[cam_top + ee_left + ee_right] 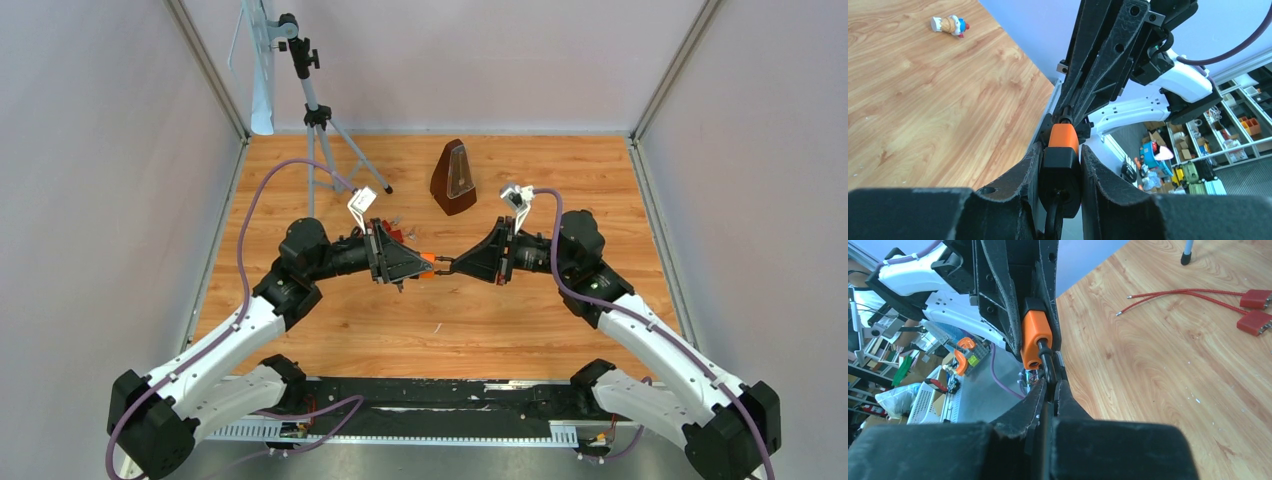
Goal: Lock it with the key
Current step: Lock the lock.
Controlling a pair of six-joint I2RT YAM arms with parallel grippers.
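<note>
Left wrist view: the left gripper [1062, 152] grasps the orange-and-black plastic padlock [1063, 140], held above the wooden table [500, 330]. The right gripper [1050, 386] is clenched on the dark shackle [1046, 362], which meets the padlock's orange end.

**INVENTORY BY KIND**

Arms: two (left arm [225, 345], right arm [650, 335]).
Hands: two (left hand [420, 262], right hand [449, 266]).
Padlock [1062, 142]: one, orange and black.
Key [1047, 368]: one.
Metronome [453, 178]: one.
Tripod [318, 118]: one, upper left of the top view.
Toy figure [950, 24]: one.
Red connectors [1257, 299] with leads: two, right edge of the right wrist view.
Table [520, 330]: one.
</note>
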